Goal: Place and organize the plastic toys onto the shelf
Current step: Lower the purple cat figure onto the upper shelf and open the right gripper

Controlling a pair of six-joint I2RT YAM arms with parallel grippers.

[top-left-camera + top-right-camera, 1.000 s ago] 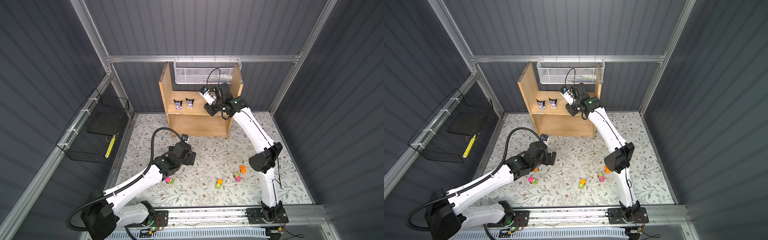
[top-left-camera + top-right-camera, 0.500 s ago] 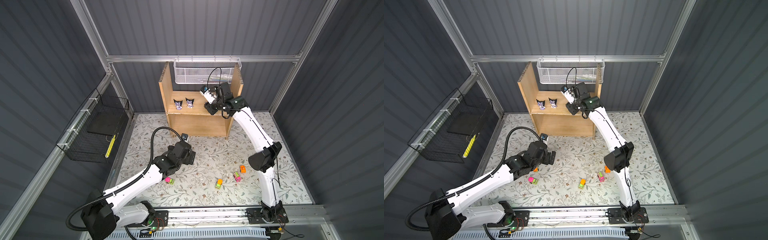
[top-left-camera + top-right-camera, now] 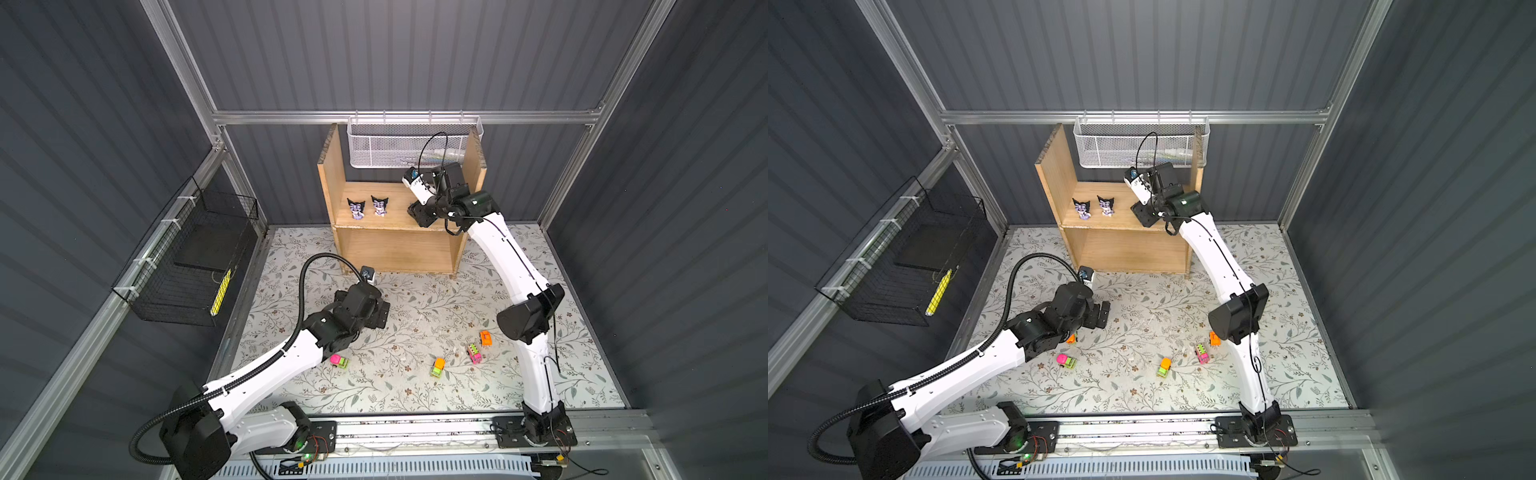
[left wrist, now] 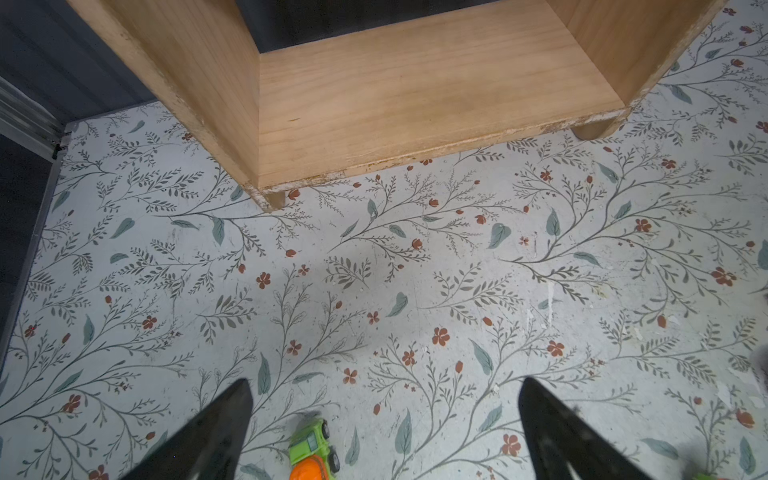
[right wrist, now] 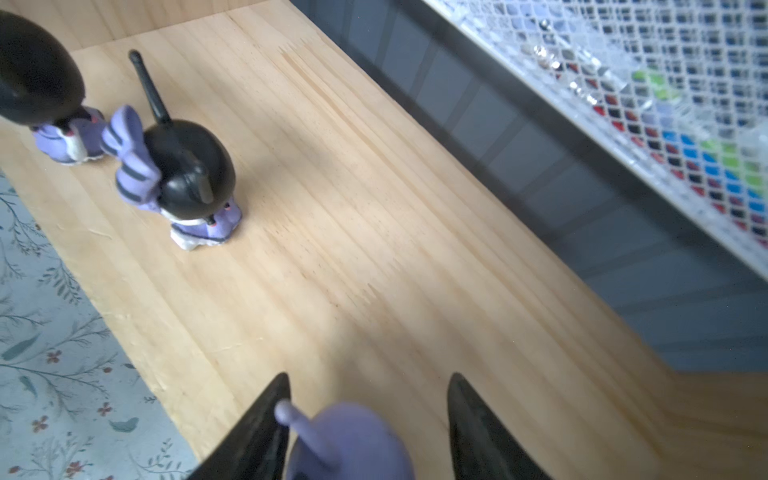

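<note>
Changed: right hand [image 5: 370, 376] has spread its fingers since a second ago, and the arm stays over the shelf [image 3: 330, 174].
Meaning: third figure [image 5: 353, 444] stands loose between the fingers, released and probably placed.
Ahead of it: two figures [image 3: 357, 208] stand side by side.
Left hand [image 4: 384, 386]: wide open and empty, with a green-orange car [image 4: 313, 446] below it.
Remaining: other cars [image 3: 438, 368] lie on the desk [image 3: 415, 299].
In the way: mesh basket [image 3: 415, 143] hangs close above the right hand.

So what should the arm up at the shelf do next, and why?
Probably pull the right gripper straight back out of the shelf. Its jaws stand wider than the third purple figurine between them, a gap showing on one side, so the toy looks released near the two standing figurines. Toy cars wait on the floor.
</note>
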